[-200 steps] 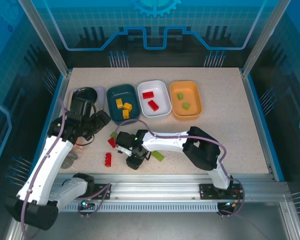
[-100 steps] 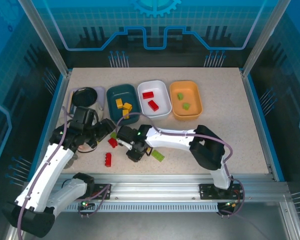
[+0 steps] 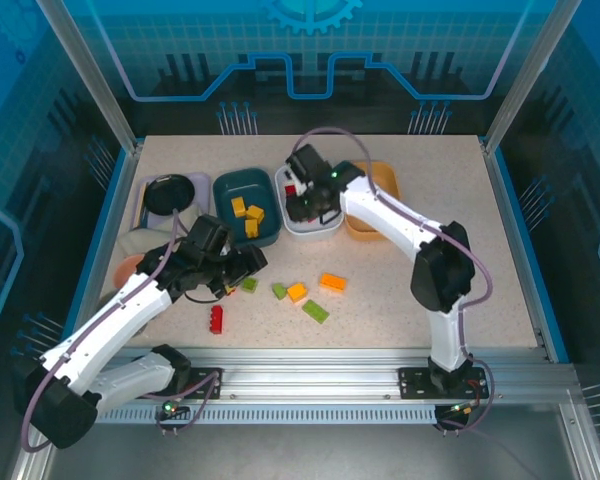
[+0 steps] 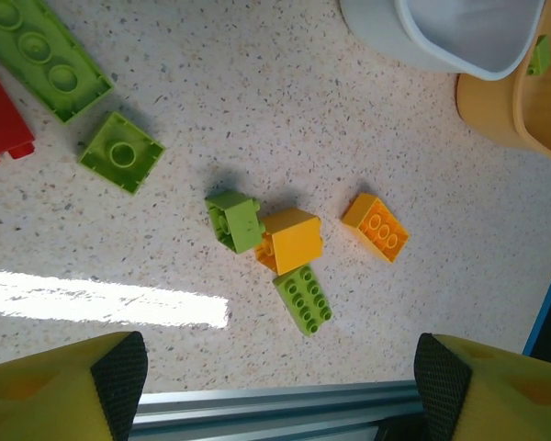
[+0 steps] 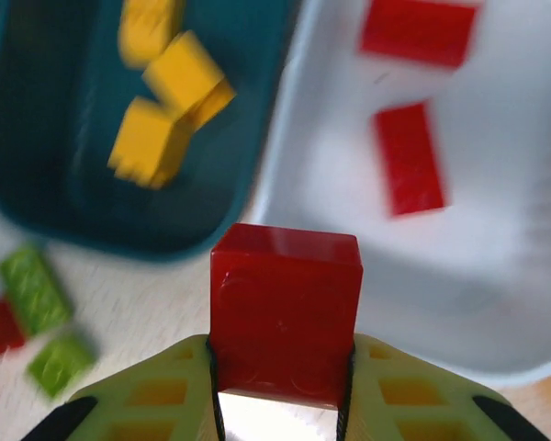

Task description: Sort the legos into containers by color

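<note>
My right gripper (image 3: 305, 203) is shut on a red brick (image 5: 285, 312) and hangs over the near left rim of the white tray (image 3: 325, 226), which holds two red bricks (image 5: 409, 156). Beside it, the teal tray (image 3: 230, 190) holds yellow bricks (image 5: 170, 110), and the orange tray (image 3: 385, 205) holds a green brick (image 4: 538, 55). My left gripper (image 3: 245, 262) is open above loose legos: a green square (image 4: 121, 152), a long green brick (image 4: 41, 55), a green brick (image 4: 234, 220), a yellow one (image 4: 292, 241), an orange one (image 4: 375, 226) and a small green one (image 4: 303, 299). A red brick (image 3: 217, 318) lies nearer the front.
A black round dish (image 3: 168, 192) sits at the back left, with pale dishes (image 3: 140, 245) below it under my left arm. The metal rail (image 4: 257, 404) runs along the table's front edge. Blue side walls bound the table.
My right gripper rose from the loose bricks near the front and swung back to the white tray with a red brick in it. My left gripper moved right, over the loose bricks.
</note>
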Motion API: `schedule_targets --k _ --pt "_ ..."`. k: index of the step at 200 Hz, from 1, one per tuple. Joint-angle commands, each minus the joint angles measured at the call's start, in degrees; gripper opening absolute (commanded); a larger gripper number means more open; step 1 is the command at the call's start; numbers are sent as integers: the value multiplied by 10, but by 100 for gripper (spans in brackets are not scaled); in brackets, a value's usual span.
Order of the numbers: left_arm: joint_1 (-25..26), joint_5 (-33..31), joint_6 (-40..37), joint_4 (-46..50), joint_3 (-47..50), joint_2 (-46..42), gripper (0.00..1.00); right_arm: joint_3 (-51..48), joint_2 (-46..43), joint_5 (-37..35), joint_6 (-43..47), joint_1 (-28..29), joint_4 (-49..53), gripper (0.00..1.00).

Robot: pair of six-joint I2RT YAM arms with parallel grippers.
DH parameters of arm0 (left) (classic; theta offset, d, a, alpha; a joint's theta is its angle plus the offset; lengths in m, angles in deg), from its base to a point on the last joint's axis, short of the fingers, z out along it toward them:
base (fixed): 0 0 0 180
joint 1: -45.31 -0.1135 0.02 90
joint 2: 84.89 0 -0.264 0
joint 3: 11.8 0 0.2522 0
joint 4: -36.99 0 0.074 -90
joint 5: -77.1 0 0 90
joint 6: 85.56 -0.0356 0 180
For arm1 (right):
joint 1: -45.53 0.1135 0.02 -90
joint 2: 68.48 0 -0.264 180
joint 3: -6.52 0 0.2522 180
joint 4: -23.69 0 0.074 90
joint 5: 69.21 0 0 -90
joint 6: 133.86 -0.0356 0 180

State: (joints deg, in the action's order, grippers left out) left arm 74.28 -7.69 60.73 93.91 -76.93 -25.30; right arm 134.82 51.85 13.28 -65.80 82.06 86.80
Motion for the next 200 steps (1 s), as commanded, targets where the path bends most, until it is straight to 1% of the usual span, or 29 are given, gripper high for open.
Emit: schedule_targets --k 1,7,12,28,41,54,69,87,116,138,155,163,164,167,179,200 --pt "5 -11 6 -15 -13 13 80 115 102 -34 -35 -22 95 26" --pt "6 -11 6 -15 -15 15 80 158 126 -39 -39 -29 117 26" --pt "7 -12 5 -16 -16 16 80 194 165 -42 -42 -35 135 26" --pt "7 -12 4 -17 -18 19 80 286 230 -48 -51 -47 175 27" --pt "7 -11 1 -17 -19 21 80 327 262 -52 -54 -51 185 27" --pt "7 -9 -3 -16 -21 24 80 336 276 -51 -56 -53 180 28" --pt "7 -3 -10 -17 -24 32 80 335 284 -43 -58 -56 173 33" --pt "7 6 -19 -18 -27 46 80 335 281 -30 -52 -53 164 41" --pt "7 7 -28 -15 -27 65 80 334 241 -24 -27 -39 142 56" --pt "7 3 -25 -9 -27 74 80 332 201 -24 -18 -28 139 60" --pt "7 -11 -20 4 -32 76 80 311 158 -27 -12 -19 136 60" --pt "7 -17 -18 11 -35 78 80 283 133 -29 -7 -14 125 59" --pt "7 -17 -17 12 -35 78 80 274 118 -29 -5 -12 121 58" --pt "7 -18 -16 15 -36 79 80 267 107 -30 -2 -11 116 58" --pt "6 -16 -15 18 -39 83 80 185 41 -32 13 1 69 57" --pt "7 7 -12 11 -38 104 80 -8 -95 -31 36 23 -33 56"
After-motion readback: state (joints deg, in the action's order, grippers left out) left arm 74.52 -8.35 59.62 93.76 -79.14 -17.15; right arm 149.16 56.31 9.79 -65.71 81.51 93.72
